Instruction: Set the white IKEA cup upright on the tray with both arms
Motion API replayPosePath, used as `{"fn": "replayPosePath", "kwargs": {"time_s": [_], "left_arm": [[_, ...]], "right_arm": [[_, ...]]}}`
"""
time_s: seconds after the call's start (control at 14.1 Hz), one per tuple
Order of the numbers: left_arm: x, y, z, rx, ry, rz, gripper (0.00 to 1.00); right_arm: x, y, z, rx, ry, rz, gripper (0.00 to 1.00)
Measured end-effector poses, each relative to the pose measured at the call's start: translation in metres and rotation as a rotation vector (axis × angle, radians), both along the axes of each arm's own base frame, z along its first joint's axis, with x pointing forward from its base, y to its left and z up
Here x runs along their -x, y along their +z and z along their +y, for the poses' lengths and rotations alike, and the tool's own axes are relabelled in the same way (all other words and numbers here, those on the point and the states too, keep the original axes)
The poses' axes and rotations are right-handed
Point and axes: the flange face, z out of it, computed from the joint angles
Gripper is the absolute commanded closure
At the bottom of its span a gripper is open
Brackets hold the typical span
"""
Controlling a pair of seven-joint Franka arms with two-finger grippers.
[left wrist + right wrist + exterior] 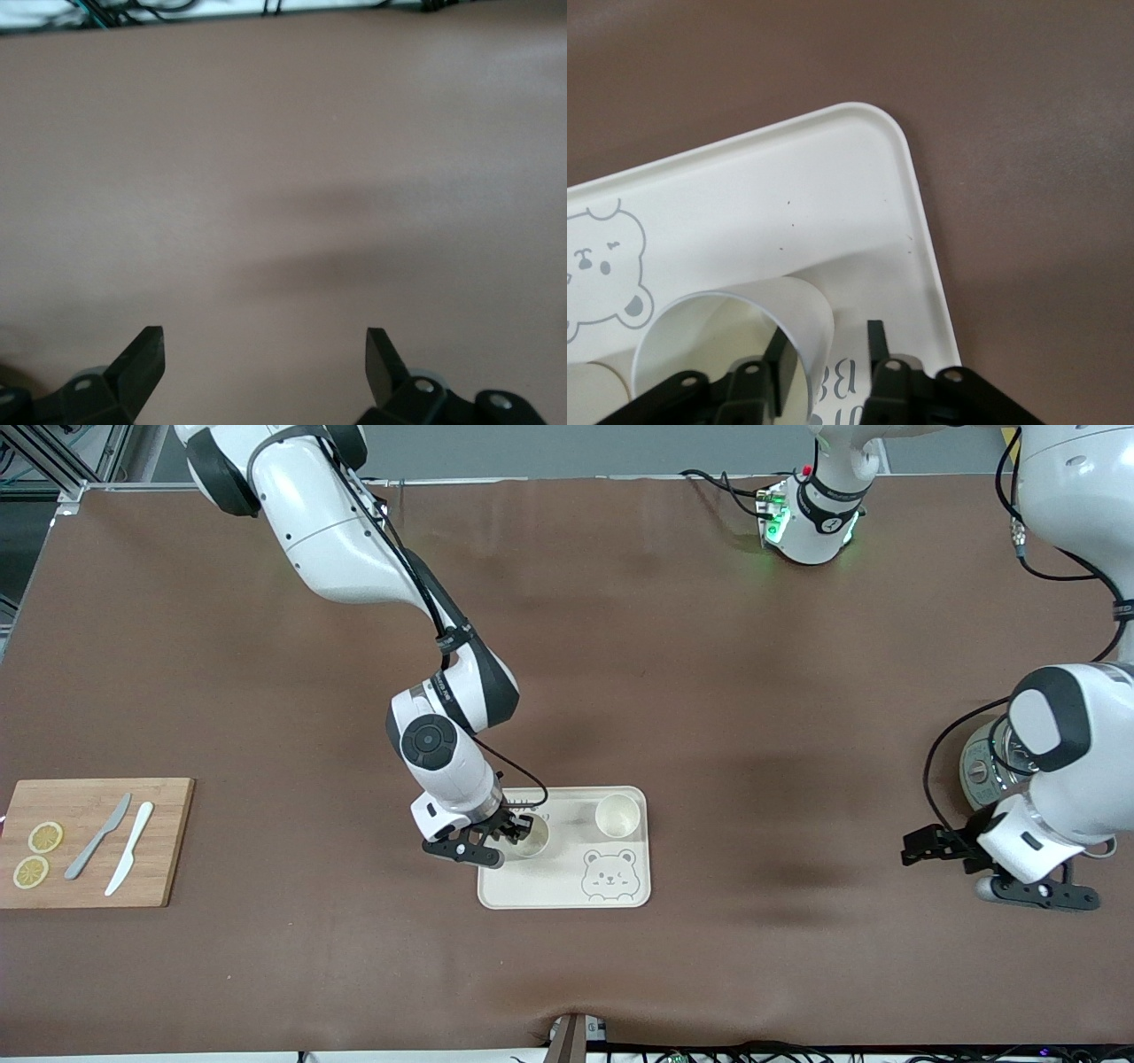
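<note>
Right claw (516, 834) apparently parted astride cup (532, 837) rim on tray (567, 893); left claw (979, 864) open, moving.

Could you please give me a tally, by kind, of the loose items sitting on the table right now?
Cups: 2
Tray: 1
Cutting board: 1
Knives: 2
Lemon slices: 2
Pot: 1
Total: 9

The brown matt surface (709, 691) looks like smooth leatherette. The flat cream rectangular tray (567, 890) looks like smooth, faintly satin plastic. The pale rectangular wooden cutting board (168, 841) shows grain. The glossy white arms (337, 540) shine.
</note>
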Motion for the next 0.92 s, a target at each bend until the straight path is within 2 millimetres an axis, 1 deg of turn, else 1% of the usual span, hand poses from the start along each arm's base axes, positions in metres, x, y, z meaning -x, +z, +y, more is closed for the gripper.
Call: {"fn": "replayPosePath", "kwargs": {"time_s": [0.07, 0.14, 0.21, 0.28, 0.36, 0.43, 0.5, 0.64, 0.71, 0.78, 0.85, 0.92], "left_arm": [[0.006, 0.000, -0.015, 0.005, 0.012, 0.008, 0.00], [0.013, 0.006, -0.036, 0.010, 0.024, 0.013, 0.00], [0.022, 0.016, -0.059, 0.015, 0.036, 0.012, 0.00], [0.033, 0.030, -0.078, 0.012, 0.043, 0.006, 0.00], [0.045, 0.049, -0.092, 0.001, 0.048, -0.009, 0.00], [0.057, 0.070, -0.096, -0.005, 0.048, -0.021, 0.00], [0.069, 0.095, -0.093, -0.012, 0.046, -0.017, 0.00], [0.101, 0.148, -0.074, -0.031, 0.033, 0.029, 0.00], [0.116, 0.171, -0.064, -0.037, 0.021, 0.041, 0.00], [0.128, 0.192, -0.056, -0.040, 0.015, 0.035, 0.00], [0.137, 0.209, -0.048, -0.041, 0.015, 0.024, 0.00], [0.145, 0.220, -0.042, -0.043, 0.012, 0.027, 0.00]], "right_arm": [[-0.002, 0.004, 0.000, -0.003, -0.001, -0.007, 0.00], [-0.003, 0.010, 0.000, -0.007, -0.002, -0.014, 0.00], [-0.004, 0.020, 0.001, -0.009, -0.003, -0.013, 0.00], [-0.004, 0.033, 0.001, -0.004, -0.002, 0.003, 0.00], [-0.002, 0.054, 0.001, 0.003, 0.000, 0.027, 0.00], [0.001, 0.082, -0.001, 0.010, 0.005, 0.054, 0.00], [0.007, 0.116, -0.003, 0.017, 0.011, 0.080, 0.00], [0.026, 0.195, -0.018, 0.029, 0.020, 0.127, 0.00], [0.037, 0.232, -0.030, 0.034, 0.021, 0.148, 0.00], [0.047, 0.265, -0.046, 0.042, 0.028, 0.169, 0.00], [0.056, 0.293, -0.063, 0.049, 0.044, 0.185, 0.00], [0.063, 0.317, -0.085, 0.055, 0.064, 0.199, 0.00]]}}
